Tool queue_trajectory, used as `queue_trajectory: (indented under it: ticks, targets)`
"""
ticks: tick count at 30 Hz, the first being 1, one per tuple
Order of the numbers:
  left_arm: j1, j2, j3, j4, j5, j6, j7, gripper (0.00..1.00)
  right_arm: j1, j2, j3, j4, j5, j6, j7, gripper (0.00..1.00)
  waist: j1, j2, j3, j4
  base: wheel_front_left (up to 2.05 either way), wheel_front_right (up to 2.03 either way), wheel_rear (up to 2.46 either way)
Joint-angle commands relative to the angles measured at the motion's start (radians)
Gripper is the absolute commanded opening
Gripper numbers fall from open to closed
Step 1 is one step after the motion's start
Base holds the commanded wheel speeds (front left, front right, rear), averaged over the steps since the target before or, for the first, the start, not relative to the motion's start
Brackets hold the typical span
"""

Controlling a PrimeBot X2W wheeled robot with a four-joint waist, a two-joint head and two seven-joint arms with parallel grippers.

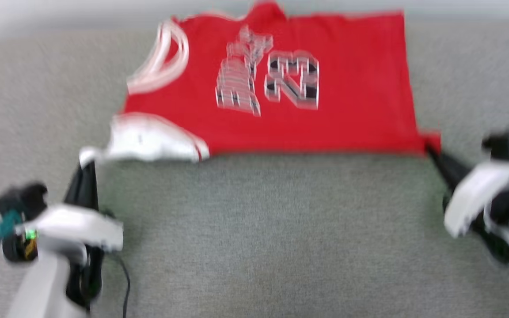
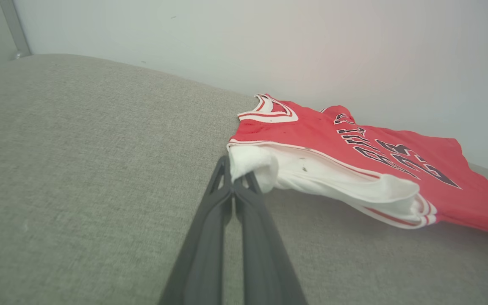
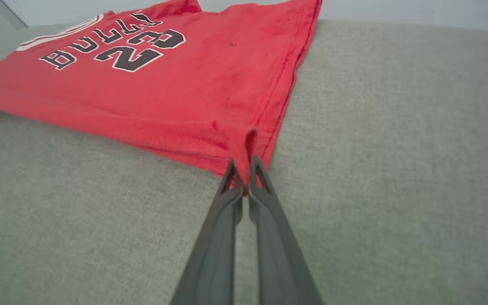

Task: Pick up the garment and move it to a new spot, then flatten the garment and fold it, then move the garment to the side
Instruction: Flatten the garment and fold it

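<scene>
In the head view everything was smeared by blur, so the lettering beside the number on the garment (image 1: 334, 88) could not be read and the fingertips were hard to separate. The garment lay spread across the upper middle of the frame on the grey surface (image 1: 254, 229), its top edge close to the pale wall (image 1: 60, 17). The left gripper (image 1: 87, 165) met the white panel at the garment's lower left corner, and the right gripper (image 1: 431, 150) met the red lower right corner. Both arms were cut off by the frame edges. A wide bare band of grey surface ran across the lower half between the arms. In the left wrist view the picture was sharp. The left gripper's fingers (image 2: 210, 220) were pressed together on a bunched corner of the white panel at frame centre, which hid the very tips. The rest of the garment ran off to the right, its far end cut by the right edge, and bare surface lay to the left. In the right wrist view the right gripper's fingers (image 3: 269, 220) were pinched shut on a small red fold at the hem corner near frame centre. The garment spread toward the upper left and was cut by the top and left edges, and bare surface lay to the right and below.
</scene>
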Motion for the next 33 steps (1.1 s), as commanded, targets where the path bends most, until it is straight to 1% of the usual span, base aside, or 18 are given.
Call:
queue_trajectory:
  ticks: [1, 3, 6, 8, 10, 15, 20, 23, 26, 29, 33]
  targets:
    - [0.051, 0.016, 0.009, -0.031, -0.002, 0.022, 0.013, 0.00, 0.053, -0.009, -0.017, -0.007, -0.001, -0.002, 0.003, 0.00, 0.0002, 0.0000, -0.091, 0.006, 0.00, 0.00, 0.00]
    - [0.154, 0.023, 0.018, -0.099, -0.012, 0.054, 0.036, 0.00, 0.135, -0.001, -0.043, -0.024, -0.004, -0.002, 0.014, 0.00, 0.0002, 0.0000, -0.125, 0.001, 0.00, 0.00, 0.00]
    - [0.296, 0.030, 0.035, -0.211, -0.023, 0.113, 0.076, 0.00, 0.247, 0.003, -0.092, -0.057, -0.015, -0.002, 0.031, 0.00, 0.0002, 0.0000, -0.163, -0.005, 0.00, 0.00, 0.00]
    - [0.379, 0.030, 0.044, -0.280, -0.032, 0.151, 0.106, 0.00, 0.318, 0.010, -0.139, -0.086, -0.024, -0.002, 0.041, 0.00, 0.0002, 0.0000, -0.181, -0.004, 0.00, 0.00, 0.00]
    - [0.446, 0.025, 0.042, -0.328, -0.038, 0.178, 0.134, 0.00, 0.391, 0.019, -0.186, -0.116, -0.036, -0.002, 0.057, 0.00, 0.0002, 0.0000, -0.197, 0.001, 0.00, 0.00, 0.00]
    - [0.578, 0.013, 0.032, -0.407, -0.057, 0.219, 0.185, 0.00, 0.564, 0.059, -0.318, -0.218, -0.086, -0.002, 0.114, 0.00, 0.0002, 0.0000, -0.241, 0.010, 0.00, 0.00, 0.00]
    - [0.656, 0.025, 0.028, -0.484, -0.064, 0.249, 0.231, 0.00, 0.717, 0.115, -0.451, -0.368, -0.161, -0.002, 0.225, 0.00, 0.0002, 0.0000, -0.270, 0.017, 0.00, 0.00, 0.00]
    - [0.645, 0.041, 0.020, -0.531, -0.055, 0.252, 0.252, 0.00, 0.761, 0.154, -0.522, -0.465, -0.214, -0.002, 0.296, 0.00, 0.0002, 0.0000, -0.276, 0.018, 0.00, 0.00, 0.00]
    - [0.589, 0.055, 0.008, -0.546, -0.052, 0.235, 0.270, 0.00, 0.763, 0.189, -0.567, -0.538, -0.255, -0.002, 0.359, 0.00, 0.0002, 0.0000, -0.265, 0.021, 0.00, 0.00, 0.00]
    - [0.513, 0.064, -0.010, -0.523, -0.040, 0.214, 0.284, 0.00, 0.705, 0.203, -0.578, -0.579, -0.275, -0.002, 0.409, 0.00, 0.0002, 0.0000, -0.233, 0.014, 0.00, 0.00, 0.00]
    - [0.373, 0.063, -0.043, -0.444, -0.041, 0.173, 0.305, 0.00, 0.613, 0.198, -0.554, -0.567, -0.282, -0.001, 0.459, 0.00, 0.0002, 0.0000, -0.167, 0.011, 0.00, 0.00, 0.00]
